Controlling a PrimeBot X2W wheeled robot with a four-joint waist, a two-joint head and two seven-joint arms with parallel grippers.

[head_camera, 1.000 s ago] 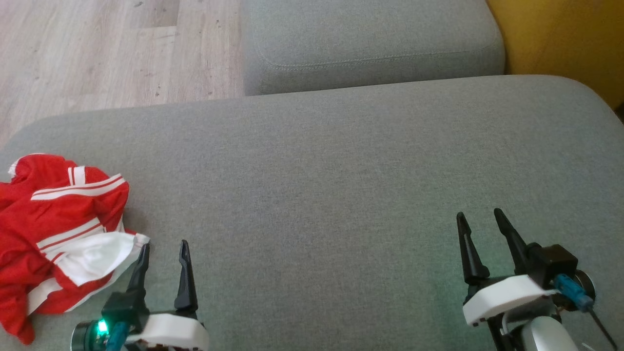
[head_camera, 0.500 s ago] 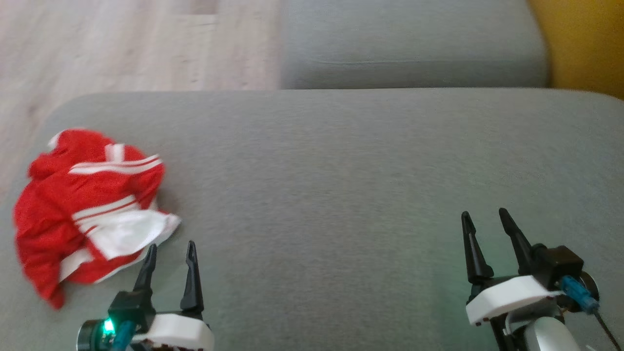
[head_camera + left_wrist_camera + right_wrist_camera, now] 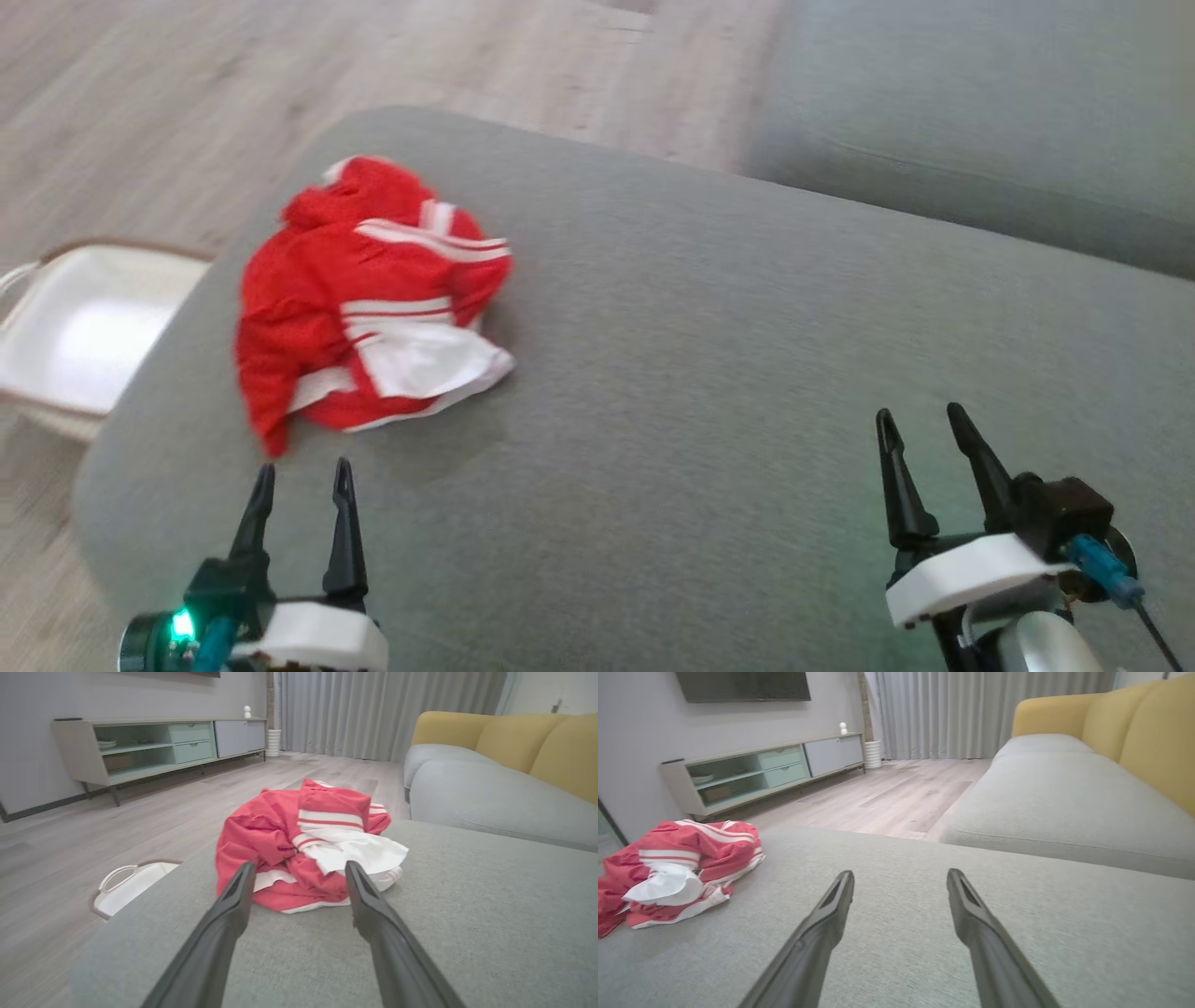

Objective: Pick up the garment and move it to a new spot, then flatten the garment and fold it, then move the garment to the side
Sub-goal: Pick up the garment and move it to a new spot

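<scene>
The garment (image 3: 373, 294) is red with white stripes and a white lining, crumpled in a heap near the left end of the grey cushion (image 3: 747, 373). It also lies ahead of the fingers in the left wrist view as the garment (image 3: 303, 844) and at the left in the right wrist view as the garment (image 3: 677, 872). My left gripper (image 3: 303, 474) is open just short of it, nothing between its fingers. My right gripper (image 3: 920, 420) is open over bare cushion far to the right.
A white basket (image 3: 84, 322) stands on the wooden floor beside the cushion's left edge. A second grey seat cushion (image 3: 980, 159) lies beyond, with yellow backrests (image 3: 514, 742). A low TV cabinet (image 3: 154, 746) stands along the far wall.
The head camera has swung left, so the garment now sits nearer the picture's middle and the basket has come into view. Both grippers stay open.
</scene>
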